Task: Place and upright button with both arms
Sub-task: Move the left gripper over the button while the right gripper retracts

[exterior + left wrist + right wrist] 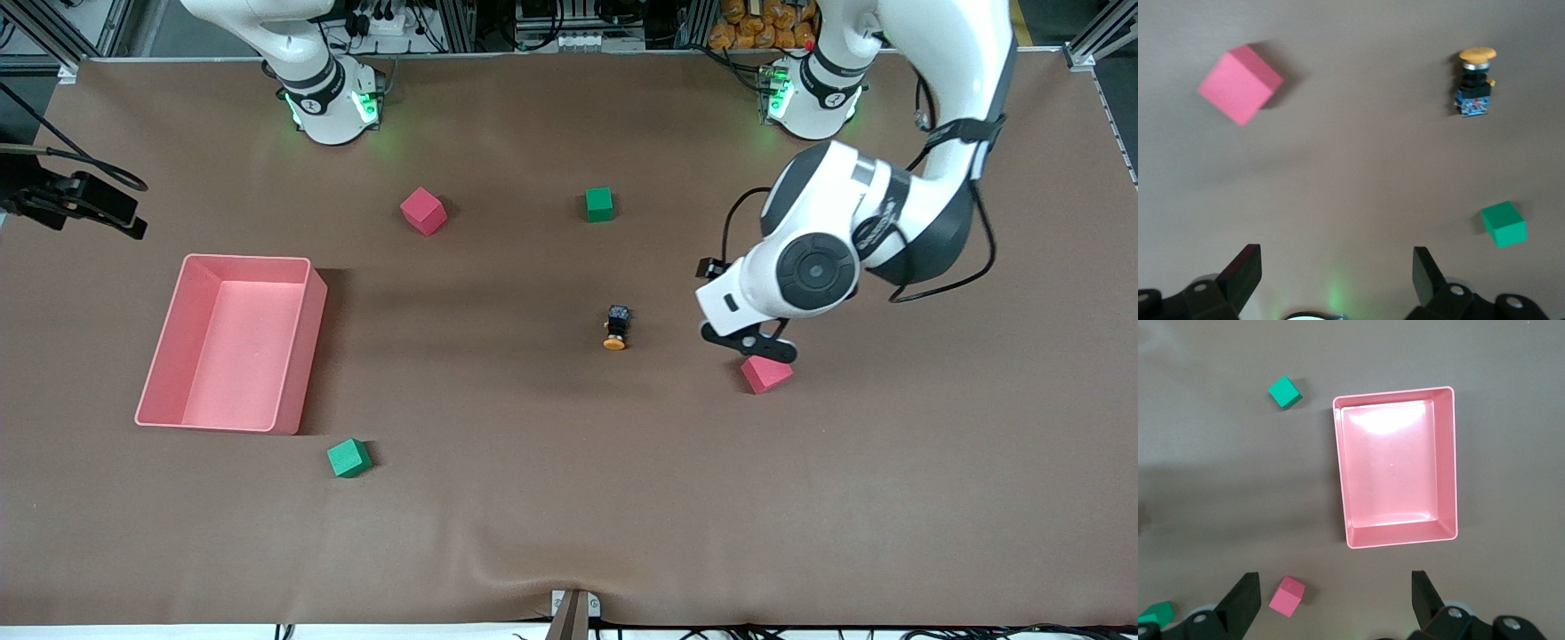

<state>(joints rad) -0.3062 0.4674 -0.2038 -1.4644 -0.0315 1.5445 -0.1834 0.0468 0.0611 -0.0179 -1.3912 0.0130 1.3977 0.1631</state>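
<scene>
The button [616, 327] lies on its side near the middle of the brown surface [569, 498], its orange cap pointing toward the front camera and its dark bluish end toward the robots' bases. Nothing touches it.

The left end effector [751, 344] hangs well above the table near a pink cube [765, 373] toward the left arm's end of the surface, beside the button but well apart from it. In the front view the white wrist covers most of it (only the black fingers peek out below), while the left wrist view shows its fingers [1241, 275] spread wide with nothing between them.

The right arm waits, raised; its end effector [1335, 600] is cut off in the front view, but its own wrist view shows the fingers apart and empty above the pink tray [302, 356].

A second pink cube [423, 211] and a green cube [599, 204] sit nearer the bases; another green cube [348, 458] lies just beside the tray's corner nearest the camera.
</scene>
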